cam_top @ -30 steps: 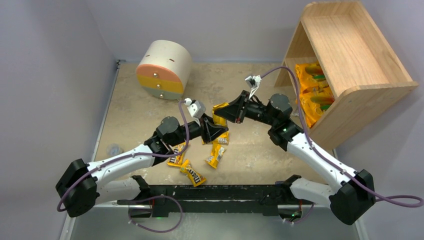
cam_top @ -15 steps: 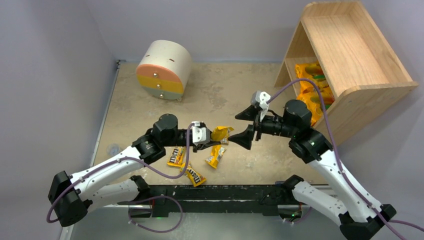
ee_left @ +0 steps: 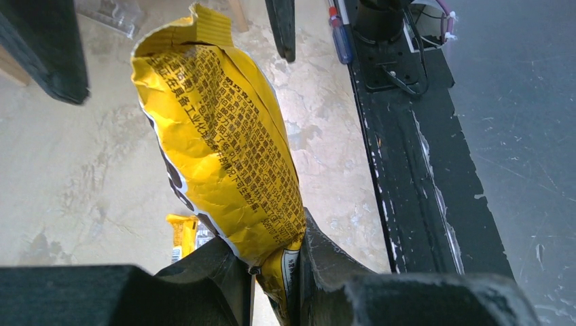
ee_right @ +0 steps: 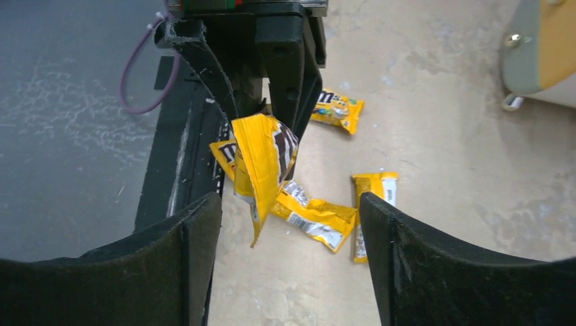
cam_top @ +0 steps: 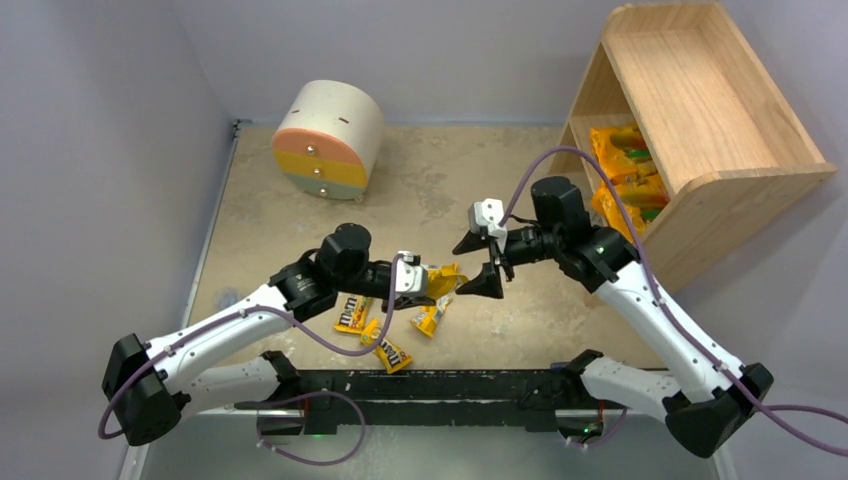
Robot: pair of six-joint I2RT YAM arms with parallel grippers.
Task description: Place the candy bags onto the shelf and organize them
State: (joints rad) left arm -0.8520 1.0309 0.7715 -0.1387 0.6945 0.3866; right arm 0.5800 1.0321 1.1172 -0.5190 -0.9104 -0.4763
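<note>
My left gripper (cam_top: pixel 428 283) is shut on the lower end of a yellow M&M's packet (cam_top: pixel 445 275), holding it up above the table (cam_top: pixel 300 200); the left wrist view shows the packet (ee_left: pixel 224 142) standing up from the pinching jaws. My right gripper (cam_top: pixel 478 266) is open and faces the packet's free end without touching it; its wrist view shows the packet (ee_right: pixel 261 156) hanging from the left gripper (ee_right: pixel 272 68) ahead of the spread fingers (ee_right: pixel 183 258). Several more packets (cam_top: pixel 385 350) lie on the table. Two orange bags (cam_top: pixel 625 175) sit inside the wooden shelf (cam_top: pixel 700 100).
A round cream cabinet (cam_top: pixel 328 140) with coloured drawers stands at the back left. The black base rail (cam_top: pixel 430 385) runs along the near edge. The shelf stands at the back right behind the right arm. Loose packets (ee_right: pixel 316 216) lie under and near the left gripper.
The right gripper let go of the packet and opened, backed away, then came toward it again. The left gripper kept hold of it and carried it nearer.
</note>
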